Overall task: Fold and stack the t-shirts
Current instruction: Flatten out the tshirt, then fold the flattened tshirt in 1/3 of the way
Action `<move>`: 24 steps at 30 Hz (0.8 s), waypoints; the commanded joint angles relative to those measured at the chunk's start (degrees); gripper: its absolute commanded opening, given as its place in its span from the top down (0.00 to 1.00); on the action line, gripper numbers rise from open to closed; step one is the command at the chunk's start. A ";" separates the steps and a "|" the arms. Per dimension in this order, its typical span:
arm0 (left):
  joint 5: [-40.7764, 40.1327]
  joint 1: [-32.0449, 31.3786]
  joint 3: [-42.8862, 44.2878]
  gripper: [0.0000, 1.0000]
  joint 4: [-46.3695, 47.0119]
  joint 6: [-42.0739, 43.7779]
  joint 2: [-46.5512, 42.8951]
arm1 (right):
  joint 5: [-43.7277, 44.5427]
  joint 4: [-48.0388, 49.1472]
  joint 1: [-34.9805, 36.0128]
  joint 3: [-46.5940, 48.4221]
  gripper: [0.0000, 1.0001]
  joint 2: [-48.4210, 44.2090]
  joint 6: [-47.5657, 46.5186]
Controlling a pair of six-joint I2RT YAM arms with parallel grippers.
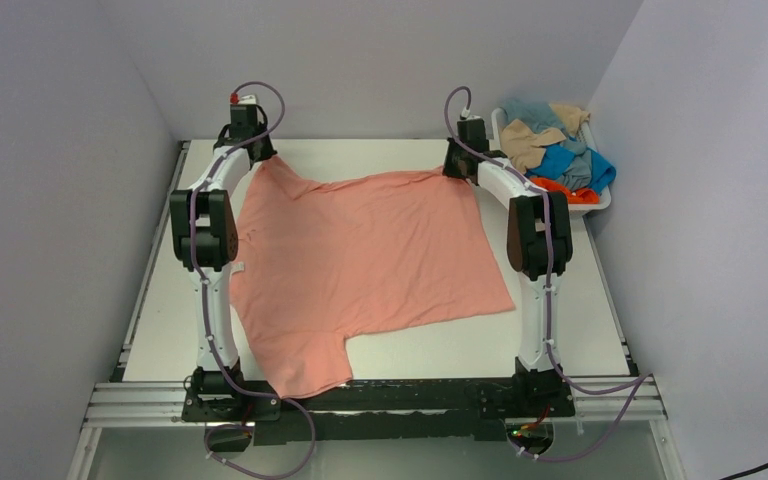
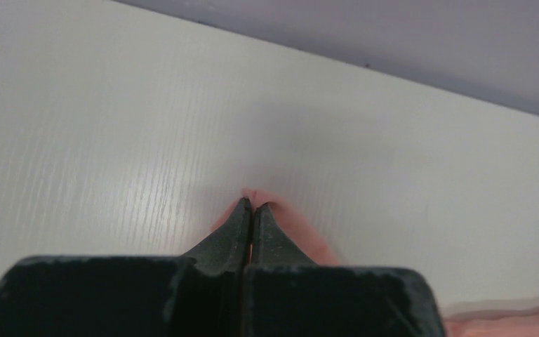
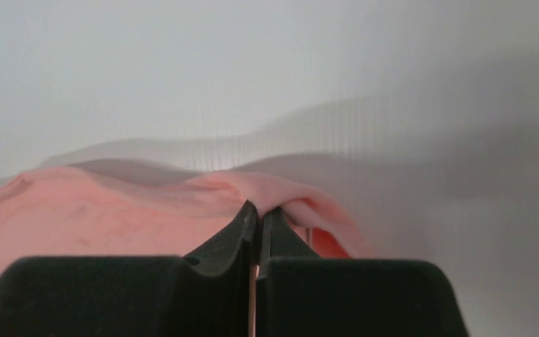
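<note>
Near edge: one short sleeve of the salmon pink short-sleeved cloth t-shirt [image 1: 360, 250] droops over the front lip of the white counter [image 1: 440, 345], between the two arm bases.
Mid-counter: the shirt's body lies spread and mostly flat. Its long axis runs left to right, with what looks like the collar end toward the left and the hem toward the right.
Left arm [image 1: 205, 230]: stretched out to the far left corner of the cloth. The left jaws are clenched on a small pinch of pink fabric, low over the counter.
Right arm [image 1: 540, 235]: reaches to the far right corner. The right jaws are clamped on a raised fold of the same shirt.
Far edge: the cloth runs between the two grips with a shallow dip in the middle.
Key relation: the whole shirt lies on the near side of both jaws, back toward the bases, and each arm holds its own corner, so neither is nearer. A fold probably means carrying this far edge toward the near one, both arms level.
Far right corner: a white plastic basket [image 1: 597, 203] sits just beside the right arm, holding a heap of tan, bright blue, grey-blue and orange t-shirts [image 1: 555, 150], none yet folded.
Stage: early, by the look of it, with the first shirt laid out and no stack begun.
</note>
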 commanded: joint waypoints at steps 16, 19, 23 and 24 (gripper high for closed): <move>4.30 0.56 -26.87 1.00 -5.97 -14.03 -27.80 | -3.99 -6.37 -0.46 -4.08 1.00 -10.62 -9.12; 5.29 0.36 -34.39 1.00 -6.81 -17.60 -34.58 | -3.72 -7.91 -0.48 -4.03 1.00 -11.61 -13.84; 4.75 -0.95 -43.97 1.00 -8.07 -22.62 -42.63 | -4.33 -10.06 -0.49 -3.24 1.00 -12.12 -18.59; 4.08 -1.58 -46.46 1.00 -8.77 -23.79 -44.38 | -4.25 -10.66 -0.54 -2.73 1.00 -12.15 -19.57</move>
